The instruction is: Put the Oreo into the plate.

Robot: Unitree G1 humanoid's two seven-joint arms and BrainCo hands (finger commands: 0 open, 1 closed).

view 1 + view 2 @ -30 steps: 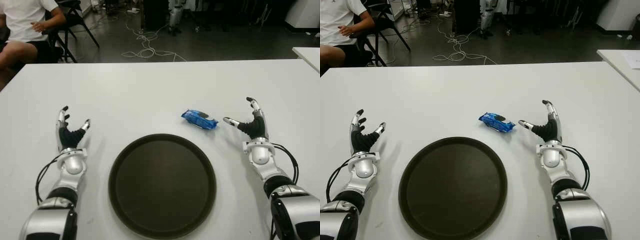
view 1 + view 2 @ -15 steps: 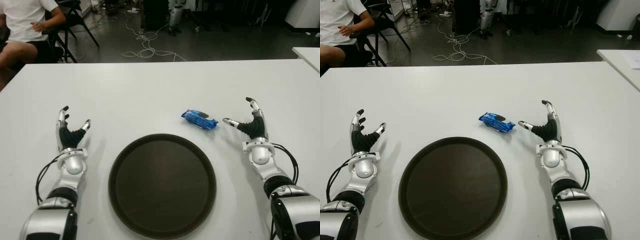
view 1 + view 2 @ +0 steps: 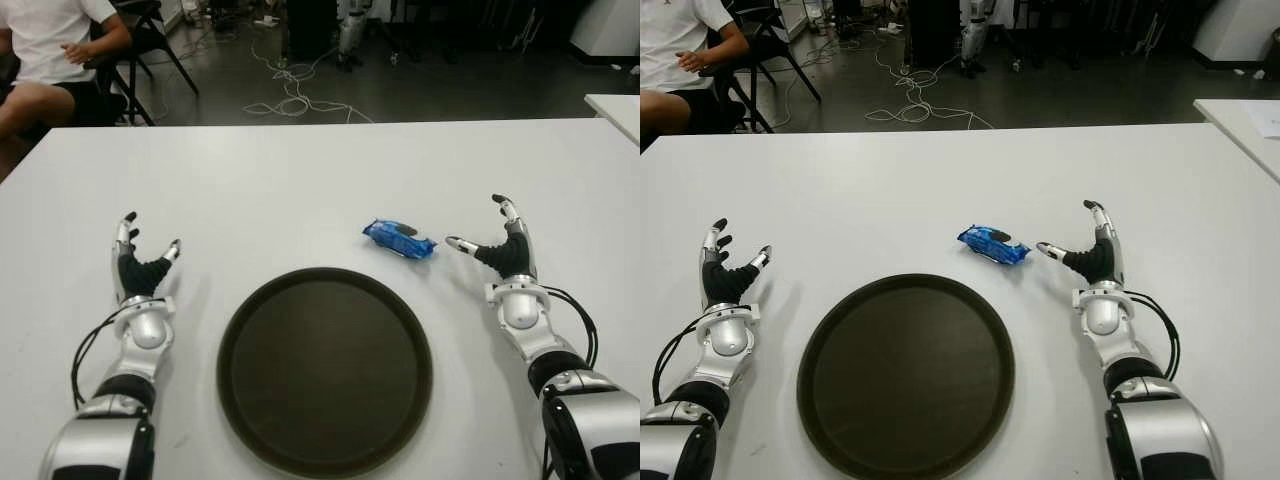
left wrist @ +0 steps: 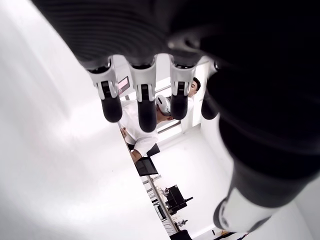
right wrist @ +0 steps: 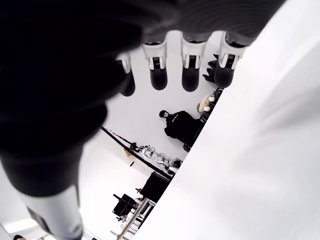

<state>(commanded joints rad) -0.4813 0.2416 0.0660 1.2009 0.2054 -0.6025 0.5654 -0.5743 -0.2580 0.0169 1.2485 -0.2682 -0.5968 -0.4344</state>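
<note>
A blue Oreo packet [image 3: 399, 239] lies on the white table [image 3: 300, 180], just beyond the upper right rim of the round dark plate [image 3: 325, 370]. My right hand [image 3: 495, 240] stands to the right of the packet, fingers spread, thumb tip a short gap from the wrapper's end, holding nothing. Left of the plate is my left hand [image 3: 140, 258], open with its fingers up. The right wrist view shows straight fingertips [image 5: 191, 75] with nothing between them. Straight fingertips [image 4: 147, 112] likewise show in the left wrist view.
A person in a white shirt [image 3: 50, 45] sits on a chair beyond the table's far left corner. Cables [image 3: 290, 90] lie on the dark floor behind the table. Another white table's corner [image 3: 618, 105] shows at the far right.
</note>
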